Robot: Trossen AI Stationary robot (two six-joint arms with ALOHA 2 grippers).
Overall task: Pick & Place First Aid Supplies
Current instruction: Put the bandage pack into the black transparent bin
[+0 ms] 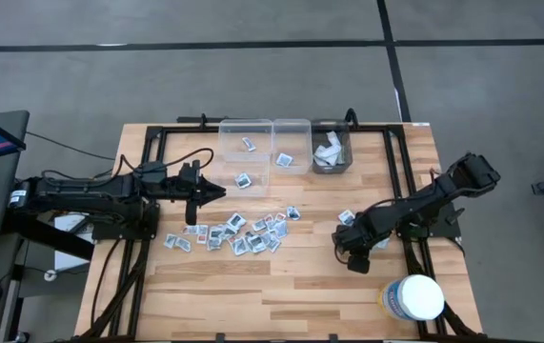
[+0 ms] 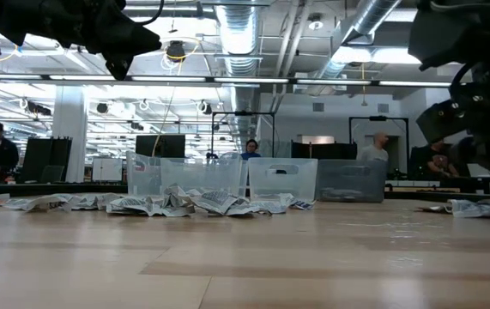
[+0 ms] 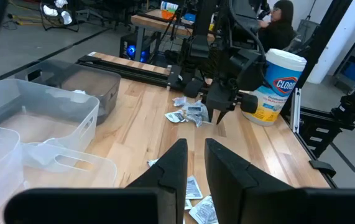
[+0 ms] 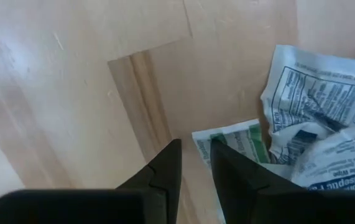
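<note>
Grey floor, exposed ceiling ducts

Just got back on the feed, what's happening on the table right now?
A sorting job is partway done. Most packets lie scattered mid-table; a few already sit in the clear bins, and pale wrappers in the grey bin. The left gripper hovers empty between pile and bins. The right gripper is low beside a small cluster of packets, holding nothing.

Two dark cabled arms, tapered fingers
</note>
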